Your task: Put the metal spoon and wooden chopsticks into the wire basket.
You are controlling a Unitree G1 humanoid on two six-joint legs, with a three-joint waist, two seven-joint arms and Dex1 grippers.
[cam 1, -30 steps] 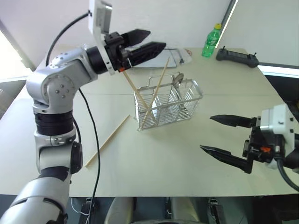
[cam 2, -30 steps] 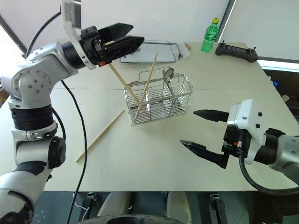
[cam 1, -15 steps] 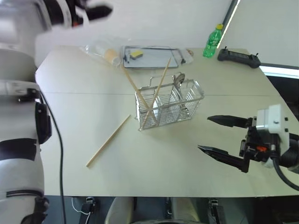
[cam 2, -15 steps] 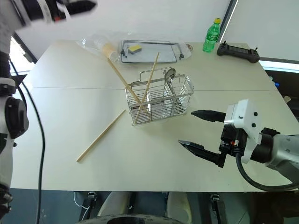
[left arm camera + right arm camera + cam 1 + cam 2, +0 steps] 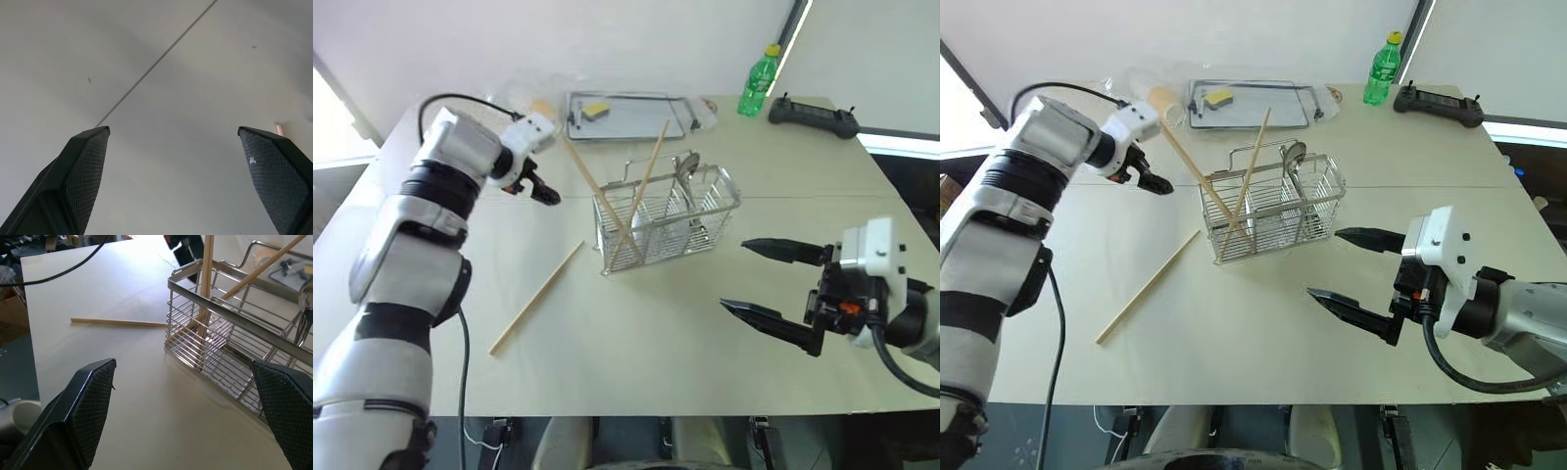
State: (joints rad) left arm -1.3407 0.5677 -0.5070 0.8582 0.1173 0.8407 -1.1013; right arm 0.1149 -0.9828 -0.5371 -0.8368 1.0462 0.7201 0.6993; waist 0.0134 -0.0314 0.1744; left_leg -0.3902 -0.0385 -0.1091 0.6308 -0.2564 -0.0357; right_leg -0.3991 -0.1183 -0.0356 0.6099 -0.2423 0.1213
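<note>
Inside wire basket (image 5: 666,223), two wooden chopsticks (image 5: 644,191), metal spoon (image 5: 686,168)

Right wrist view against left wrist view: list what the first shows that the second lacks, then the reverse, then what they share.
Right wrist view alone: the wire basket with two wooden chopsticks leaning in it, and a third chopstick lying flat on the table beside it. Left wrist view alone: a thin dark seam line running across the tabletop, and a small pinkish tip beside one finger. Shared: bare pale tabletop, framed by an open pair of black fingers, the right gripper in one and the left gripper in the other.
</note>
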